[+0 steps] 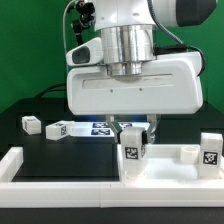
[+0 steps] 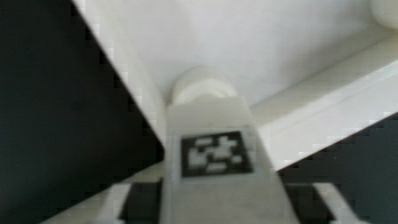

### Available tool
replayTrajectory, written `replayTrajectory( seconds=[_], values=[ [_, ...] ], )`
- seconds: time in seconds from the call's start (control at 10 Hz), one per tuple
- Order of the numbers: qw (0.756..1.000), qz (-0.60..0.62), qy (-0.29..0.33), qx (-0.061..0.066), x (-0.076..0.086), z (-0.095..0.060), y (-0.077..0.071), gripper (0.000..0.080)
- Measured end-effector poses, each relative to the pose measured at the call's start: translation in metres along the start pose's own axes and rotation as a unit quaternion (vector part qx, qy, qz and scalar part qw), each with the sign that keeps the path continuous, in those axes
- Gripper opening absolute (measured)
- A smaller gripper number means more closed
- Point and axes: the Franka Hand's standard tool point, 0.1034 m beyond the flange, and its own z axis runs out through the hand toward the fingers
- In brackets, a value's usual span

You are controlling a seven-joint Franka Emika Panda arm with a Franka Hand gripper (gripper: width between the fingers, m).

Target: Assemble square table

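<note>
Behind the long white border bar [image 1: 60, 190], a chunky white plastic leg [image 1: 131, 154] is clenched in the gripper [image 1: 132, 140].
Judged light, stiff, slick; best gripped by its flat sides.

The arm [image 1: 125, 20] runs off the exterior view's top edge, and its broad white housing [image 1: 135, 88] sits above the claw [image 1: 133, 131]. The claw and the leg [image 1: 131, 150] in it cover part of the marker board [image 1: 100, 127]. The panel [image 1: 165, 172] is cut by the exterior view's right edge. Tags on the loose legs [image 1: 58, 129] are too small to read. The wrist view is soft throughout: the fingers [image 2: 128, 206] are cut by the frame, and whether the leg touches the panel cannot be told.
</note>
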Motion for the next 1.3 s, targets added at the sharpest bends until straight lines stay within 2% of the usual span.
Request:
replayTrajectory(
  seconds=[0.3, 0.6, 0.7, 0.8, 0.9, 1.1, 1.3],
  values=[
    [0.993, 0.119, -0.001, 0.000, -0.001, 0.001, -0.001, 0.0288],
    [0.956, 0.293, -0.003, -0.004, -0.004, 0.001, -0.002, 0.0288],
    [0.936, 0.351, -0.007, -0.002, -0.004, 0.001, -0.002, 0.0288],
    [0.911, 0.412, -0.011, 0.007, -0.004, 0.002, -0.002, 0.0289],
    [0.871, 0.490, -0.006, 0.024, -0.006, 0.003, -0.003, 0.0291],
    [0.822, 0.569, -0.006, 0.028, -0.009, 0.004, -0.010, 0.0291],
    [0.793, 0.609, -0.009, 0.028, -0.010, 0.004, -0.012, 0.0291]
  ],
)
